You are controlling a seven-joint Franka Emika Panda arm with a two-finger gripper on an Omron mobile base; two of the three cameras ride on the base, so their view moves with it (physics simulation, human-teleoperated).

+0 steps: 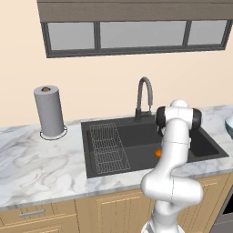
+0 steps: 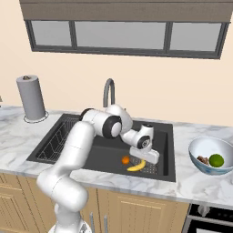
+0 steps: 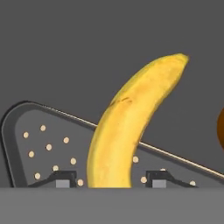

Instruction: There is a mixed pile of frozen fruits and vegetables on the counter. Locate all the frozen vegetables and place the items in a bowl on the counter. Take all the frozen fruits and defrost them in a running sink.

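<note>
Banana (image 3: 131, 127) going into the sink (image 2: 68, 157)
Gripper (image 3: 109, 178) fingers spread either side of it, not pinching; orange (image 2: 125, 159) beside; next, lift clear, start faucet (image 2: 108, 91).

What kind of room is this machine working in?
It looks like a home kitchen, computer-rendered. A black sink with a curved faucet is set into a marble counter over wooden cabinets, and a paper towel roll stands by the wall under a window.
</note>
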